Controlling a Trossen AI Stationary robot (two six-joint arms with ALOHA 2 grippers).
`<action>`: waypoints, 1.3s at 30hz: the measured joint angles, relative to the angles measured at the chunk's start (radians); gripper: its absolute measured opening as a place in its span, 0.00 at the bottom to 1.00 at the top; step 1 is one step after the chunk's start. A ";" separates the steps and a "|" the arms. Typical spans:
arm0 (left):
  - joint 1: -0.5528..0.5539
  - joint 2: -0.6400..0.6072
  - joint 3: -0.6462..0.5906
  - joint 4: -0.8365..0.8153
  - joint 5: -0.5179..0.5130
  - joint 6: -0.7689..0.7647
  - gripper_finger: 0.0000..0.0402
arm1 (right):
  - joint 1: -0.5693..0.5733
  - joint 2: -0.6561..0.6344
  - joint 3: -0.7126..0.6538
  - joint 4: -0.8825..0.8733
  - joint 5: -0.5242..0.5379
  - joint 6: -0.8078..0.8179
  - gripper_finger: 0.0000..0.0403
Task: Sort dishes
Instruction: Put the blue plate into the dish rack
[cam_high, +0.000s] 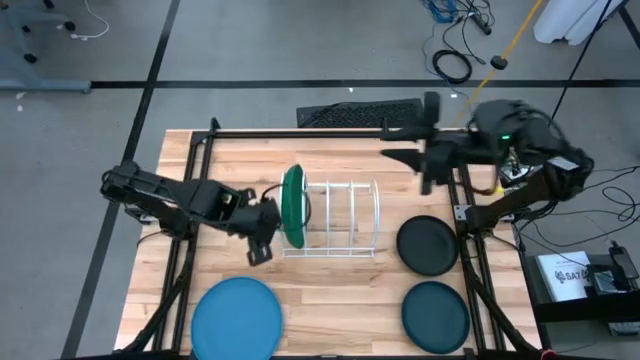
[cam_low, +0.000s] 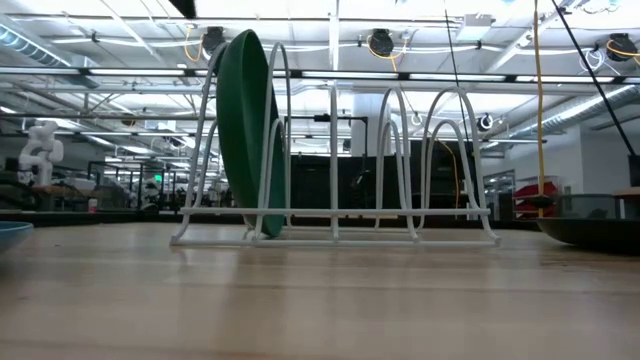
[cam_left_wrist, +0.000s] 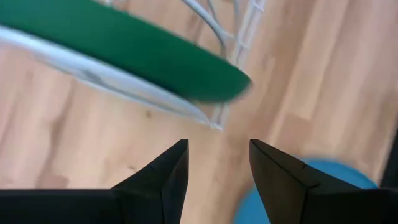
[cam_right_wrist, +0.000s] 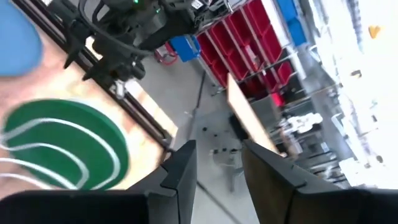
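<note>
I have the left gripper just left of the white wire rack, well above the bench, fingers spread and holding nothing — the left wrist view shows bare wood between them.

The large light blue plate lies flat at the near left of the bench, close beside that arm; I judge it the easiest next pick for this side.

The large green plate stands on edge in the leftmost slot of the rack, leaning slightly against the wires. The low view shows its lower rim down on the rack base, so the wires alone keep it upright. The other slots are free.

The smaller black plate lies flat to the right of the rack, and the smaller dark teal plate lies flat nearer to me, at the near right. Both are untouched and sit within the right arm's side.

The right gripper is moving at the far right, raised over the far edge — fingers parted, empty, out of the way of the rack.

Judgement: one of four dishes racked.
</note>
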 joint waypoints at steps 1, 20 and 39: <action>-0.021 0.000 0.001 -0.010 0.016 -0.018 0.44 | 0.005 -0.016 0.000 -0.021 -0.001 0.031 0.29; -0.161 0.235 -0.253 0.020 0.320 -0.069 0.44 | 0.116 -0.045 0.000 -0.158 -0.003 0.239 0.29; -0.091 0.223 -0.519 0.346 0.386 -0.022 0.44 | 0.166 0.044 -0.001 -0.186 -0.013 0.213 0.29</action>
